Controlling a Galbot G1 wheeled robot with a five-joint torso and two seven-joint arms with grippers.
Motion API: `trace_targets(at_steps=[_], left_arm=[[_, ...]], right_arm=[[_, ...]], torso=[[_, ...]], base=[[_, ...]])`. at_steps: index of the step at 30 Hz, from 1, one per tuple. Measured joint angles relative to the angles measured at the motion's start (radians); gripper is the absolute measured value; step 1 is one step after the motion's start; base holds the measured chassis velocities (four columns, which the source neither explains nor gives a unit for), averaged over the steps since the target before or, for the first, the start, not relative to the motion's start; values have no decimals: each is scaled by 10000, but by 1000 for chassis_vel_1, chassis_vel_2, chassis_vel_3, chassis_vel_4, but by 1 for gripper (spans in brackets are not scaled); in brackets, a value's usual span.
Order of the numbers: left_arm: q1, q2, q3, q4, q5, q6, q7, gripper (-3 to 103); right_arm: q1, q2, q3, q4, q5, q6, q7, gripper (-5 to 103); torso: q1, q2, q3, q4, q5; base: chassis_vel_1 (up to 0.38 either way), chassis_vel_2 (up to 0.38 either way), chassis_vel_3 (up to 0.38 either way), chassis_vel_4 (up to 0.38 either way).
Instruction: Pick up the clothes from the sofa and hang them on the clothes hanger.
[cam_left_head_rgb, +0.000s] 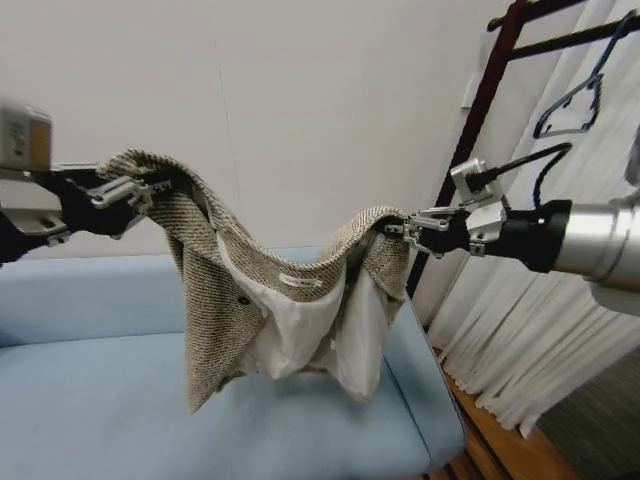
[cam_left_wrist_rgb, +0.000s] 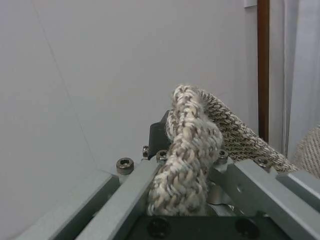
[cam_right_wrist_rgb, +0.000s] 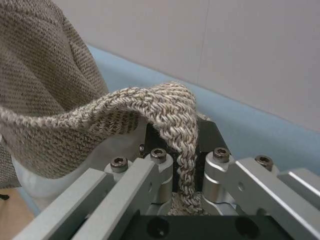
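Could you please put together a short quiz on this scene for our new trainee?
1. How do the left gripper and right gripper hold the beige tweed jacket?
A. Both shut on it, the jacket spread between them
B. One shut on it, the other open
C. Both open beneath it
2. On which side of the robot does the dark clothes rack stand?
3. True or false: the jacket already hangs on the rack.

Key: 1 A; 2 its right; 3 false.
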Motion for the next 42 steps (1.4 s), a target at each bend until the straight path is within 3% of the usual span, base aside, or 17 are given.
trace_targets(at_steps=[1,6,7,11,14,16,18,19,21,22,23,27,29,32,33,38,42], left_arm=[[0,0,0,0,0,0,0,4],[131,-762,712,0,-2195,3,-2469,4],[131,-762,712,0,-2195,3,-2469,4],[1044,-2439,2161,5,-2302,6,-3691,4],[1438,-3039,2923,8,-1978,9,-3871,4],[1655,-3992,5021,17,-687,16,-4108,4],[1609,-4201,5703,32,-213,16,-4133,4],[1417,-4414,6827,47,674,15,-4142,4],[1096,-4574,8121,192,1840,16,-3894,4],[820,-4770,9368,827,3503,15,-3271,4],[793,-4930,9730,1195,4427,15,-2830,4],[583,-5248,10339,2277,6134,-7,-2201,4],[293,-5249,10707,2773,6640,-118,-1924,4],[-643,-5192,11759,4031,7843,-646,-1166,4],[-2461,-5272,13600,5722,9032,-1733,-353,4],[-4352,-5592,15128,7528,10076,-2262,663,4],[-5509,-5951,16251,8602,10213,-2318,833,4]], right_arm=[[0,0,0,0,0,0,0,3],[-393,-470,-201,475,484,-4,573,3],[-393,-470,-201,475,484,-4,573,3],[-1090,412,-1127,806,1028,-2,2532,3],[-1535,852,-1598,781,927,-1,3117,3],[-2664,1781,-2345,455,-219,-2,3921,3],[-2984,2118,-2614,264,-825,-3,4074,3],[-3296,2527,-2970,-15,-1539,-1,4139,3],[-3524,3061,-3442,-416,-2411,0,4118,3],[-3459,3800,-4128,-1092,-3308,11,3806,3],[-3202,4285,-4665,-1655,-3831,12,3503,3],[-2431,5656,-6150,-3194,-5804,264,2431,3],[-2360,5950,-6387,-3544,-6280,361,2218,3],[-2373,6676,-6714,-4399,-7304,677,1841,3],[-2468,7576,-6938,-5842,-8827,1001,1327,3],[-2458,8084,-7175,-7077,-10360,1293,577,3],[-2450,8426,-7364,-7916,-11170,1525,42,3]], torso=[[0,0,0,0,0],[-1,0,-1,-3,1],[-1,0,-1,-3,1],[2,0,2,2,-3],[1,0,2,6,-2],[2,-1,3,9,-4],[2,-1,4,5,-3],[2,0,3,4,2],[2,-1,3,-2,5],[2,-2,3,-14,6],[3,-1,3,-15,-1],[4,-3,5,17,3],[5,-3,5,17,-3],[4,-2,4,5,-6],[5,-3,4,-7,-1],[5,-3,4,-1,-1],[6,-3,4,0,-2]], base=[[0,0,0,0],[0,0,0,0],[0,0,0,0],[0,0,0,0],[0,0,0,0],[0,0,0,0],[0,0,0,0],[0,0,0,0],[0,0,0,0],[0,0,0,0],[0,0,0,0],[0,0,0,0],[14,52,43,28],[17,35,23,7],[0,0,0,0],[0,0,0,0],[0,0,0,0]])
